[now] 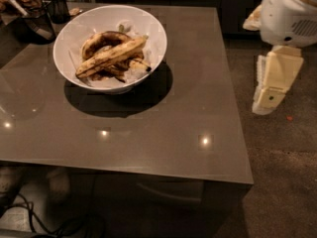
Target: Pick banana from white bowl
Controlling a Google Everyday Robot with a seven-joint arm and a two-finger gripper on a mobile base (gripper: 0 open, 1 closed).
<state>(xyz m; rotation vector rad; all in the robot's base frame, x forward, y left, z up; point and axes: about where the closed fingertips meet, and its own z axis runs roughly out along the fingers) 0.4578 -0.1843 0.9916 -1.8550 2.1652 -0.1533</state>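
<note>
The white bowl (153, 33) stands on the far left part of the brown table (188, 108). The banana (111, 57), long, pale yellow and brown-speckled, lies diagonally across the top of darker, curved bananas (101, 38) in the bowl. My gripper (270, 90) hangs on the cream and white arm at the right, off the table's right edge and over the floor. It is far from the bowl and holds nothing that I can see.
Dark wire-mesh cups (37, 21) with utensils stand at the table's far left corner, just behind the bowl. Cables (29, 217) lie on the floor at the lower left. Carpeted floor (287, 182) runs along the table's right side.
</note>
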